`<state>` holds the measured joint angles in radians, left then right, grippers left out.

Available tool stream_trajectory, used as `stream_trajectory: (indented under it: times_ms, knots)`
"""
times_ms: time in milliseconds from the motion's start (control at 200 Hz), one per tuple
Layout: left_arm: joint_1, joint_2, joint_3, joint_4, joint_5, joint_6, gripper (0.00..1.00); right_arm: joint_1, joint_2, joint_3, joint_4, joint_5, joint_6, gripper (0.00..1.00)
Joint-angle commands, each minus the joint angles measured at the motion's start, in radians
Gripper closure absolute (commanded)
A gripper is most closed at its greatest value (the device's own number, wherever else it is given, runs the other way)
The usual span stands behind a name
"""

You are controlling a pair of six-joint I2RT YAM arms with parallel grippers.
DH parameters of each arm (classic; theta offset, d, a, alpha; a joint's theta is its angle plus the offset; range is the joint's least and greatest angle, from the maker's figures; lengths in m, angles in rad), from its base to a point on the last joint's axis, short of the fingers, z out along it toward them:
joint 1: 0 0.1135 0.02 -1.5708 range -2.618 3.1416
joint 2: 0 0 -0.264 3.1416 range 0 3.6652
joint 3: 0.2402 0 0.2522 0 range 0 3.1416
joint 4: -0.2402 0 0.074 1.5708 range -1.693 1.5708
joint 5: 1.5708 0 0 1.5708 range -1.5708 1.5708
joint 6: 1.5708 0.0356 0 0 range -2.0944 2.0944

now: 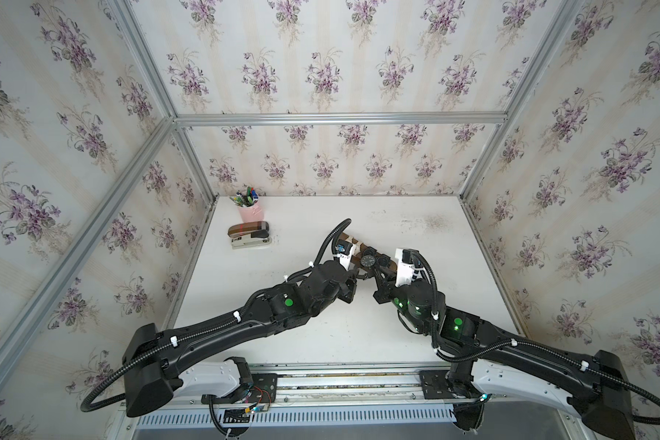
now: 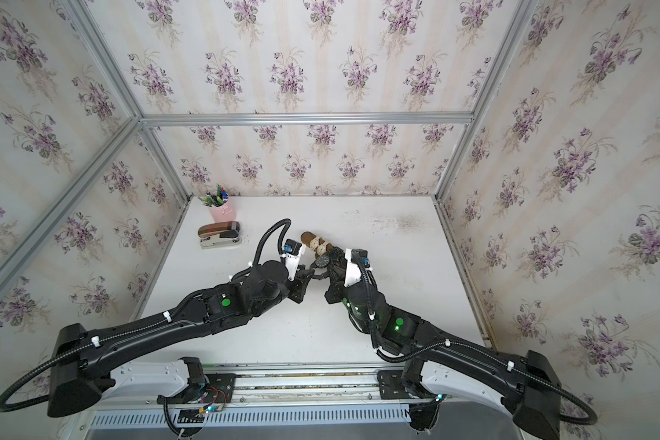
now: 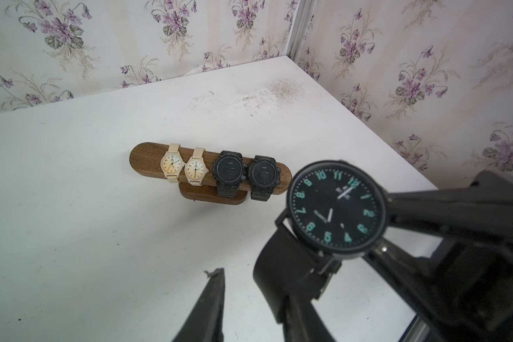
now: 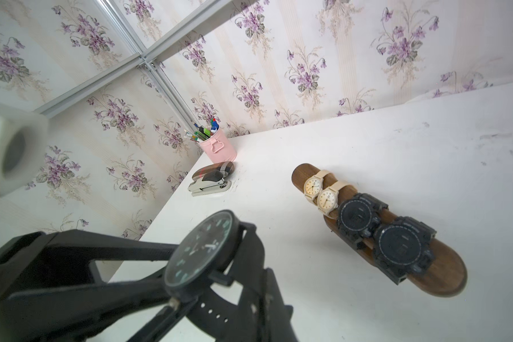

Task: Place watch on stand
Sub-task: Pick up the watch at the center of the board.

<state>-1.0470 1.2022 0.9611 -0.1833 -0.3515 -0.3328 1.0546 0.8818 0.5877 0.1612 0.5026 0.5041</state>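
R fingers (image 4: pixel 107 251) clamped on black watch (image 3: pixel 336 207) at strap, held off table (image 3: pixel 71 207), just beside stand (image 3: pixel 147 157). L fingers (image 3: pixel 211 302) parted, one at strap. 4 other watches (image 3: pixel 228 171) on stand.

Top views high, looking down – wrist views close, oblique (both share stand (image 3: pixel 144 157)).

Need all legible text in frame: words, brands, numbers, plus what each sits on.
"1" to "12", teal numerals: analog watch dial.
"QUARTZ": same dial.
Brand below its 12: blurred, unreadable.
"SPORT WATCH": bezels of digital watches, barely legible.
Cream watches: numerals and brand too small.
Stapler, pen cup: no text seen.
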Motion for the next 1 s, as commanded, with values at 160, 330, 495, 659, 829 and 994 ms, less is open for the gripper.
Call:
stream_trajectory:
  times_ms: [160, 330, 495, 659, 829, 994]
  knots:
    - [0.001, -0.204, -0.112, -0.020, 0.106, 0.216, 0.27, 0.001, -0.027, 0.002, 0.049, -0.088, -0.310, 1.00]
    - [0.001, -0.224, -0.127, 0.011, 0.060, 0.229, 0.20, 0.002, -0.028, -0.026, 0.117, -0.137, -0.388, 1.00]
    - [0.001, -0.197, -0.113, 0.083, 0.124, 0.210, 0.18, 0.007, 0.009, -0.003, 0.120, -0.173, -0.433, 1.00]
    - [0.002, -0.143, -0.090, 0.116, 0.187, 0.168, 0.18, 0.029, 0.041, 0.012, 0.115, -0.162, -0.460, 1.00]
    - [0.001, -0.140, -0.094, 0.124, 0.173, 0.147, 0.19, 0.049, 0.054, 0.015, 0.113, -0.141, -0.471, 1.00]
    - [0.003, -0.135, -0.072, 0.084, 0.161, 0.145, 0.21, 0.057, 0.057, 0.014, 0.115, -0.143, -0.484, 1.00]
